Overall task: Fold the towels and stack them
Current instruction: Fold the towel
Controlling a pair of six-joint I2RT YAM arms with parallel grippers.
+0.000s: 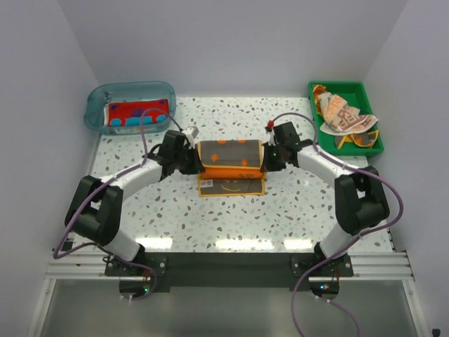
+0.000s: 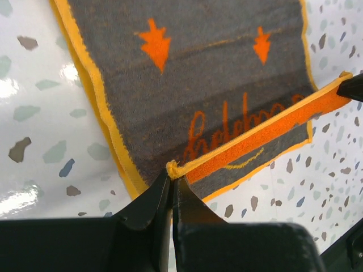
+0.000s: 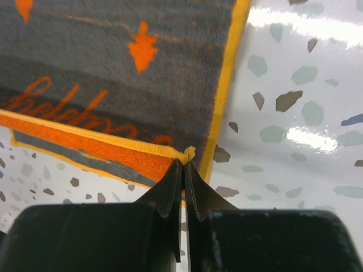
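A grey towel with orange arrows, orange lettering and yellow trim (image 1: 230, 163) lies at the table's middle, its orange underside showing along a lifted edge. My left gripper (image 1: 194, 159) is shut on its left corner (image 2: 173, 169). My right gripper (image 1: 265, 159) is shut on its right corner (image 3: 187, 153). The edge between them is raised and stretched over the towel (image 2: 187, 96) (image 3: 113, 85). A red and teal folded towel (image 1: 137, 114) lies in the clear blue tub (image 1: 98, 98). A peach-patterned towel (image 1: 342, 114) and a yellow-printed one (image 1: 359, 140) lie crumpled in the green tray (image 1: 368, 95).
The tub stands at the back left and the tray at the back right of the speckled white table (image 1: 224, 217). White walls close in the back and both sides.
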